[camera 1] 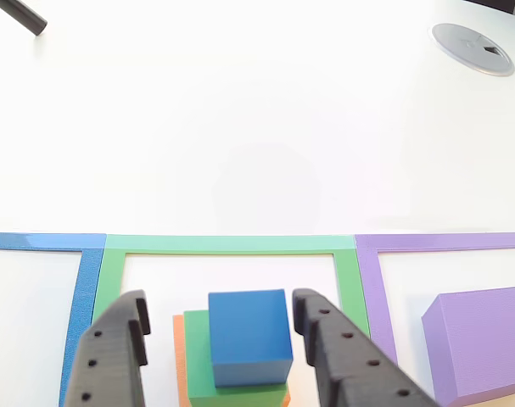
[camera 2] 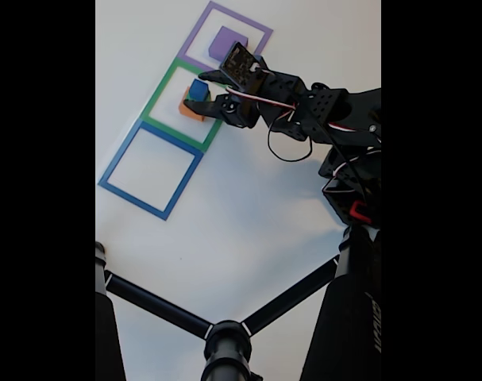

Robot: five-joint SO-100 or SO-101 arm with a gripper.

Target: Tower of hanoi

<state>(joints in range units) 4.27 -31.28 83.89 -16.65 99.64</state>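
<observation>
White table top (camera 1: 257, 127), matte, evenly and brightly lit; faint soft shadow near its centre in the other view. Grey round disc (camera 1: 476, 47) set flush in the surface, top right of that view. Dark rod end (camera 1: 19, 15) enters at top left. Three flat square outlines lie on the table in a row, sides touching: blue outline (camera 2: 150, 169), green outline (camera 2: 163, 87), purple outline (camera 2: 197, 29). Fixed view: black tripod legs (camera 2: 225, 337) cross the foreground, joined at a hub at the bottom edge.

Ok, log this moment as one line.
end effector: open, straddling blue cube | stack: blue/green/orange, green outline | purple block: purple outline
</observation>
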